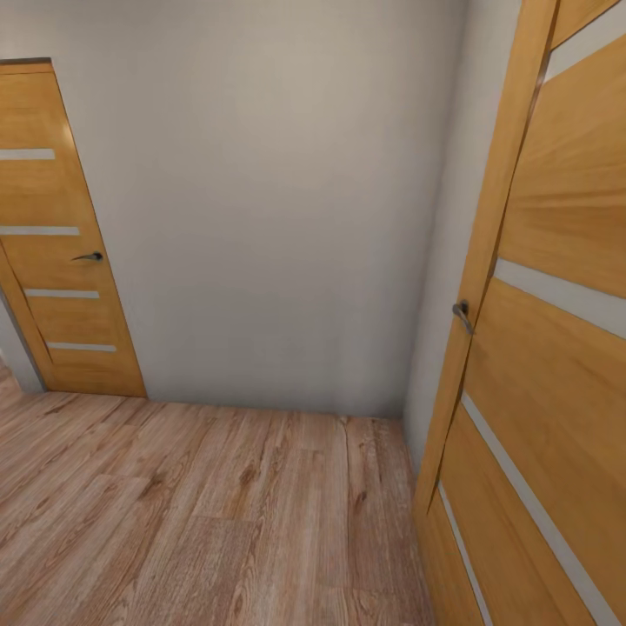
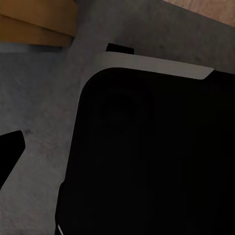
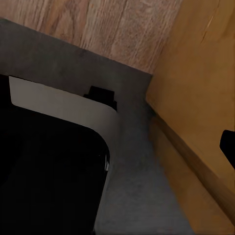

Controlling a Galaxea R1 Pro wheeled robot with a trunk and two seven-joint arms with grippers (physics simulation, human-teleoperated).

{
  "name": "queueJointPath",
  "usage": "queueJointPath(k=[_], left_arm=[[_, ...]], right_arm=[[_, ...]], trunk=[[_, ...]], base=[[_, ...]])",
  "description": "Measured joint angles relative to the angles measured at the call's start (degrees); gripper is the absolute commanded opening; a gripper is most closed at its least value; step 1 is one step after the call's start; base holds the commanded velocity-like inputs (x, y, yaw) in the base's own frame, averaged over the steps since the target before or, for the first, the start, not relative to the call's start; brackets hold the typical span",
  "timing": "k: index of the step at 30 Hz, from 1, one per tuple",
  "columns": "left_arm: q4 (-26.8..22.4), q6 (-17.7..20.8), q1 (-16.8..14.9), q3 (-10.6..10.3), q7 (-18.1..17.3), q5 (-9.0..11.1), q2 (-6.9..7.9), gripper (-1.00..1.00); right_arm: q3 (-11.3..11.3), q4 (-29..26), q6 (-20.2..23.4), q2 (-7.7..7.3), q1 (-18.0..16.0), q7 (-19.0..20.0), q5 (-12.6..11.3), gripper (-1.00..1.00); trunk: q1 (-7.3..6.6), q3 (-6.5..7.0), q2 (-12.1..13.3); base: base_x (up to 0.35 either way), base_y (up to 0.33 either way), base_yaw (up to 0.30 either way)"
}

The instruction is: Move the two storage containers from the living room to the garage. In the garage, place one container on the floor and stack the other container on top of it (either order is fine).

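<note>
The two storage containers are out of view. In the left wrist view a dark fingertip (image 2: 11, 152) of my left gripper juts in over dark grey concrete floor (image 2: 44, 98), beside my black base (image 2: 147, 161). Only a dark fingertip (image 3: 229, 146) of my right gripper shows in the right wrist view, close to a wooden door (image 3: 196, 98) and above the same grey floor (image 3: 137, 191). Nothing is seen between the fingers of either gripper.
The head view looks into a hallway with light wood planks (image 1: 200, 513) and a white wall (image 1: 278, 217). A striped wooden door (image 1: 52, 235) stands at the far left. Another door (image 1: 556, 348) with a metal handle (image 1: 462, 315) is very close on the right.
</note>
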Motion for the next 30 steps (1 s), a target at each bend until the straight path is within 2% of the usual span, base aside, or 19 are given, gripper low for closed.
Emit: queueJointPath(k=[5,17,30], left_arm=[[-0.03,0.00,0.00,0.03,0.00,0.02,0.02,1.00],[-0.13,0.00,0.00,0.08,0.24,0.06,0.02,1.00],[0.00,0.00,0.00,0.08,0.35,0.06,0.03,1.00]], right_arm=[[0.11,0.00,-2.11,0.13,2.74,0.07,0.18,1.00],[0.13,0.00,-2.43,-0.04,2.97,0.08,0.32,1.00],[0.14,0.00,-2.44,-0.06,2.97,-0.20,0.36,1.00]], trunk=[[0.00,0.00,0.00],[0.00,0.00,0.00],[-0.03,0.00,-0.01]], base=[[0.000,0.000,0.000],[0.004,0.000,0.000],[0.284,0.000,0.000]])
